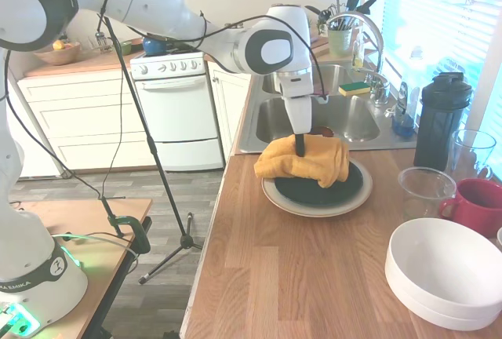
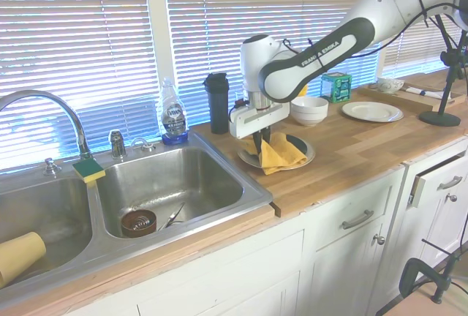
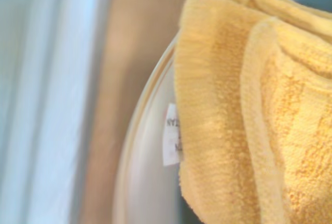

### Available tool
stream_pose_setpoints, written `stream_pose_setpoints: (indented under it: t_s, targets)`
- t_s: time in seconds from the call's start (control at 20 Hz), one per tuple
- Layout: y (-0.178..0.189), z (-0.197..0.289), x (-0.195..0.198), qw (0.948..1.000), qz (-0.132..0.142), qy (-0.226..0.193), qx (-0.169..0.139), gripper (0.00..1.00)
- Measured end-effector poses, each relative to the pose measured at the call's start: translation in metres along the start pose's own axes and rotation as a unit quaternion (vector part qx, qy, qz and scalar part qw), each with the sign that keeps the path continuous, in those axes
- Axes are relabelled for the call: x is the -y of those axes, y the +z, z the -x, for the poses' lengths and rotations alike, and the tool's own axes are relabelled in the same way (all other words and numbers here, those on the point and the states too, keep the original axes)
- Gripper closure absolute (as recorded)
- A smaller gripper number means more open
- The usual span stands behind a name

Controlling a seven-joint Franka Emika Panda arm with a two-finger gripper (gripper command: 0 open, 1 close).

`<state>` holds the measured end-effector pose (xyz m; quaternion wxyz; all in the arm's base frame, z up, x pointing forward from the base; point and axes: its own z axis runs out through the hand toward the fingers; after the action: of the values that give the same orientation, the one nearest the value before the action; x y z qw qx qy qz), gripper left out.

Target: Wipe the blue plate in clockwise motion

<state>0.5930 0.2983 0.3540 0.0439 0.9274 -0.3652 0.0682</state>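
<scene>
A yellow towel [image 1: 306, 162] is covering much of the blue plate [image 1: 321, 190] and is hiding the gripper [image 1: 300, 151] fingertips; the wrist view is showing blurred surroundings.

A big white bowl [image 1: 447, 272] sits on my wooden bench [image 1: 290, 276] beside a red mug [image 1: 478, 205]. A green-and-yellow sponge [image 2: 88, 169] rests on the steel sink's [image 2: 168, 184] rim.

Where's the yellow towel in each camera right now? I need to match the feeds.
First exterior view: yellow towel at centre, draped over the blue plate, gripper pinching it.
Second exterior view: centre, right of the sink.
Wrist view: fills the right half.
Shared landmark: cream plate underneath.
</scene>
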Motion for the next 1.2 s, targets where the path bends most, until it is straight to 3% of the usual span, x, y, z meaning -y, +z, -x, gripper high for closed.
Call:
stream_pose_setpoints:
  t_s: [0.25, 0.65, 1.2]
  targets:
    - [0.005, -0.046, 0.002, 0.9994, 0.006, 0.035, -0.008, 1.00]
    - [0.010, -0.089, -0.028, 0.9980, 0.019, 0.059, -0.012, 1.00]
    - [-0.003, -0.040, -0.093, 0.9992, 0.026, 0.028, -0.007, 1.00]
